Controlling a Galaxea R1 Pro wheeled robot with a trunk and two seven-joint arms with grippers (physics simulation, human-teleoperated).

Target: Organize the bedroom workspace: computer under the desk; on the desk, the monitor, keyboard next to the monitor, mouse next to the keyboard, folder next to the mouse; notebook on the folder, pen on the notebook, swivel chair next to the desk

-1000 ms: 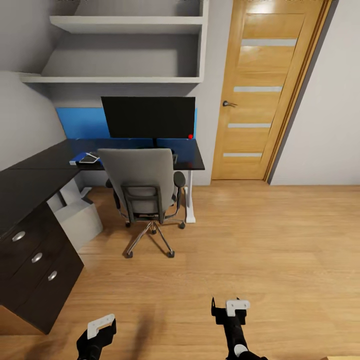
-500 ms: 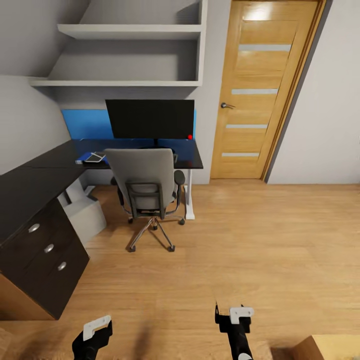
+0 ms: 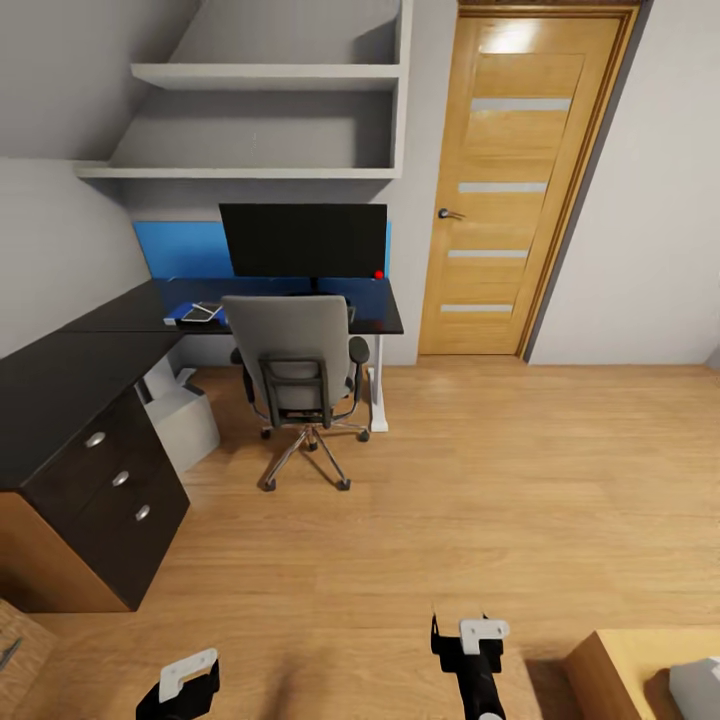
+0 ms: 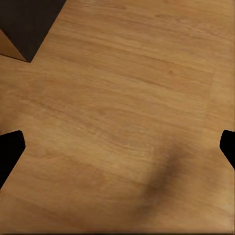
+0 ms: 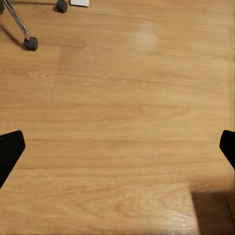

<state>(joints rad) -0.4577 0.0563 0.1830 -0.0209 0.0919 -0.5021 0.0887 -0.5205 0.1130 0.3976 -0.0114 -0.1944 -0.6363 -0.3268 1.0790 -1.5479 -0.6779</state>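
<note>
The black L-shaped desk (image 3: 60, 375) runs along the left and back walls of the bedroom. On its back part stands the wide black monitor (image 3: 302, 240). The grey swivel chair (image 3: 300, 360) is pushed in before the monitor, its back hiding the desk surface behind it. To the chair's left on the desk lies the blue folder (image 3: 181, 316) with the small white-grey notebook (image 3: 205, 311) on it. The white computer (image 3: 188, 425) stands under the desk. My left gripper (image 3: 186, 678) (image 4: 117, 152) and right gripper (image 3: 468, 640) (image 5: 117, 152) hang open over bare floor, far from the desk.
A wooden door (image 3: 495, 190) is shut right of the desk. Grey shelves (image 3: 260, 120) and a blue wall panel (image 3: 180, 250) sit above it. Three dark drawers (image 3: 115, 480) face the room. A light wooden furniture corner (image 3: 640, 680) juts in near my right arm.
The whole view has shifted: the desk, chair and door look farther off and more of the floor and the wooden corner shows, so the camera has backed away. Both grippers stay open.
</note>
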